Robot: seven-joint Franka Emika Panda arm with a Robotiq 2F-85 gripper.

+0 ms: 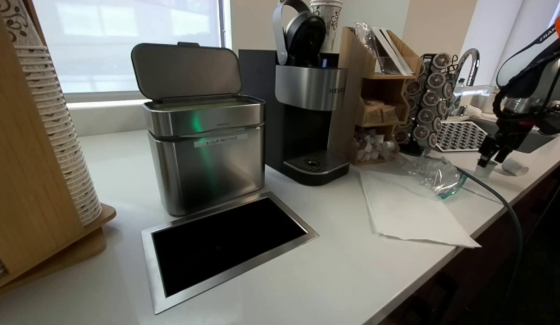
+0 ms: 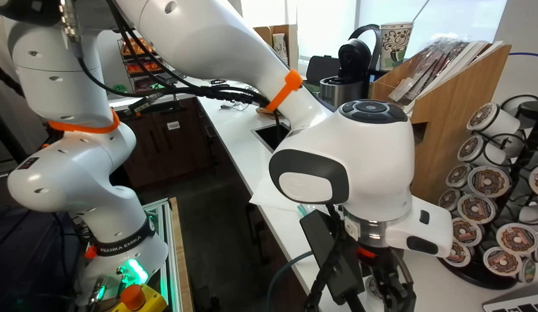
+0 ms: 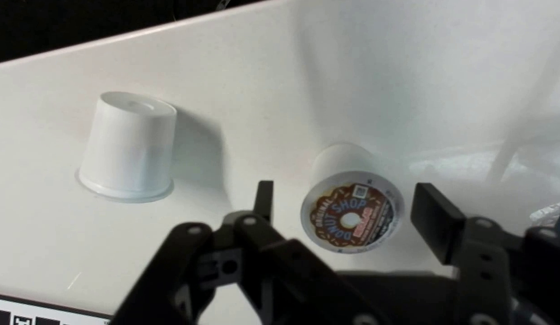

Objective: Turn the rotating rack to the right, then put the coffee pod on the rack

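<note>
The coffee pod [image 3: 347, 216] stands on the counter with its printed brown lid facing up. It also shows in both exterior views [image 1: 486, 169] [image 2: 373, 287]. My gripper [image 3: 346, 205] is open, with one finger on each side of this pod. In the wrist view there is a gap between the lid and each finger. In an exterior view the gripper [image 1: 492, 158] is low over the counter at the pod. The rotating rack [image 1: 427, 101], a dark wire tower full of pods, stands behind; it also shows in an exterior view [image 2: 477, 208] and is outside the wrist view.
A second white pod [image 3: 128, 146] lies on its side near the counter edge. A plastic bag [image 1: 435, 174] and white paper [image 1: 410, 207] lie nearby. A checkered board [image 1: 461, 136] lies by the rack. A wooden organiser [image 1: 381, 81] and coffee machine [image 1: 311, 90] stand further along.
</note>
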